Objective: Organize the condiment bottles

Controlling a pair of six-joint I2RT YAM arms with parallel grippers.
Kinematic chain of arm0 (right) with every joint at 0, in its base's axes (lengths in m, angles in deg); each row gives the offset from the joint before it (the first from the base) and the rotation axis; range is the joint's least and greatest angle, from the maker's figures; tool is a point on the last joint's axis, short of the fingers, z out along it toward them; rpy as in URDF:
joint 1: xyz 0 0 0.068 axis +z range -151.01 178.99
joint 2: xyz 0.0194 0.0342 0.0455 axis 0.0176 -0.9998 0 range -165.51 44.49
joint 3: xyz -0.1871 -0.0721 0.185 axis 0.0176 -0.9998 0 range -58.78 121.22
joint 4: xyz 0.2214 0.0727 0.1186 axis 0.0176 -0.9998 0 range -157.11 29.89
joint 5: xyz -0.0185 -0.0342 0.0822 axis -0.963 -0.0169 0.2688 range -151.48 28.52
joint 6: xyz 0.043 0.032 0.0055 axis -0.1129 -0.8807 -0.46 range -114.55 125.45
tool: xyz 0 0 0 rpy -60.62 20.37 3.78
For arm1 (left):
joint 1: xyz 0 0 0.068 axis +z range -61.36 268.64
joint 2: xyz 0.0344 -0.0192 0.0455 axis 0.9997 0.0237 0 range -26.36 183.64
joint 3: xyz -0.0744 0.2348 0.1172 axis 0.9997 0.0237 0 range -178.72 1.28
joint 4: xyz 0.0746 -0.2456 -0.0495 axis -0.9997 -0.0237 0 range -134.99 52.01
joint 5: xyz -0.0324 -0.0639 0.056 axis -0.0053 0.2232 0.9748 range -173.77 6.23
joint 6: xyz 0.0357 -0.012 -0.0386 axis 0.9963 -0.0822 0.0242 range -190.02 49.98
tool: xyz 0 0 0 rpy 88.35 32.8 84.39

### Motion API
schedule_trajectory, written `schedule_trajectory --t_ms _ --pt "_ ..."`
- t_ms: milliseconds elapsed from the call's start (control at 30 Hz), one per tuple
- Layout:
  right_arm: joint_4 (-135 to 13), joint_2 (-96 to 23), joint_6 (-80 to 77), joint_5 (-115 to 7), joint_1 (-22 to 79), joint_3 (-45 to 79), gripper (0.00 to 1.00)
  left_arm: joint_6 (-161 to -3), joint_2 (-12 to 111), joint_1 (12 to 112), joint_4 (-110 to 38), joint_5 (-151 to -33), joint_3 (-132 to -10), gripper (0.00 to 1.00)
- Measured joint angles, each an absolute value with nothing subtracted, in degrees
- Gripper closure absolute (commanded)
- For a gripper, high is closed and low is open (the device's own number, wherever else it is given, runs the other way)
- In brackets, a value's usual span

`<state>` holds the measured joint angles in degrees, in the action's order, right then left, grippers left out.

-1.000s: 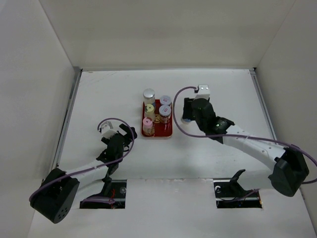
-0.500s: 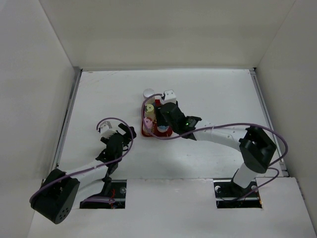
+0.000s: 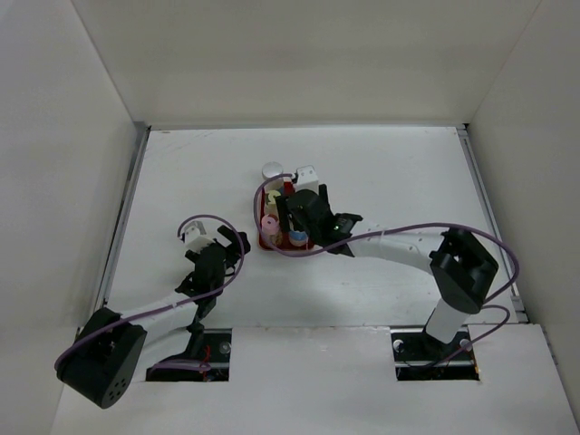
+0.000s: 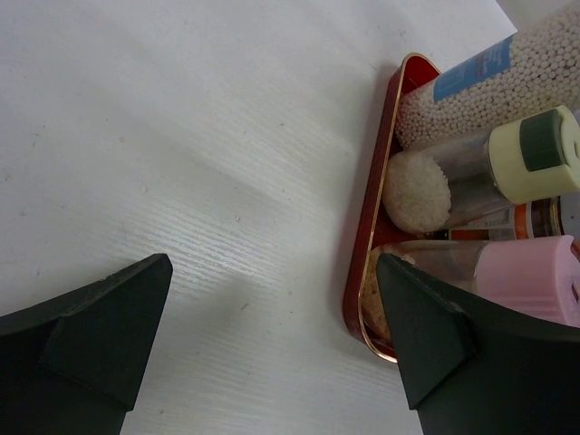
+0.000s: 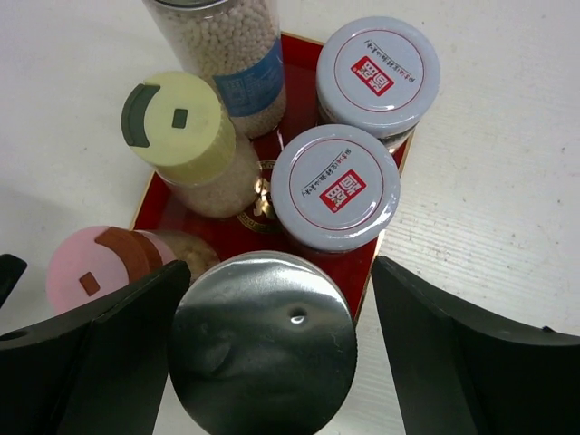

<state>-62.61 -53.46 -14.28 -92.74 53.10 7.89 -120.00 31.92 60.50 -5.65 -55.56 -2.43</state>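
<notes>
Silver-capped bottle (image 5: 263, 358) is being released by the right claw (image 5: 276, 299) to fill the tray (image 5: 227, 231)'s vacant corner, while the left claw (image 4: 272, 267) is idling wide beside the tray.

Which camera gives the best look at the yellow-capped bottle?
Right wrist: the yellow-capped bottle shows whole from above. Left wrist shows its side at the frame edge. Overhead, it's too small to tell.

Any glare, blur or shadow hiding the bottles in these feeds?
Right wrist: silver cap shows mottled reflections, slightly soft; labels on grey caps sharp. Left wrist: even light, faint shadow on the table, tray rim crisp. Top: no glare; right arm covers much of the tray.
</notes>
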Motion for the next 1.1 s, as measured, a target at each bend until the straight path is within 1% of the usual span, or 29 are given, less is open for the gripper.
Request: schedule_trajectory --t_ms 167,267,433,533,667,833,1100 --pt "-63.1 -49.3 -14.0 -93.5 53.5 7.5 0.00 -120.0 31.8 61.0 -5.9 -56.0 -2.4 0.00" --pt "-62.5 -41.2 -13.8 -94.9 53.7 4.2 0.00 -120.0 31.4 61.3 -6.1 -56.1 -2.4 0.00" --pt "-59.3 -24.2 -14.6 -98.7 51.8 -5.6 0.00 -120.0 30.9 61.3 -6.6 -56.2 -2.4 0.00" --pt "-57.8 -18.9 -16.0 -100.5 48.6 -11.0 0.00 -120.0 31.2 62.3 -7.0 -56.3 -2.5 0.00" --pt "-57.2 -17.8 -17.7 -101.7 44.3 -17.4 0.00 -119.9 33.0 63.8 -9.3 -56.8 -4.1 0.00" --pt "-55.1 -17.8 -20.5 -102.5 42.2 -24.1 0.00 -119.3 35.2 65.4 -15.3 -58.6 -9.7 0.00" --pt "-48.8 -21.0 -21.7 -102.9 40.9 -25.6 0.00 -118.8 38.4 67.9 -22.0 -59.3 -14.7 0.00"
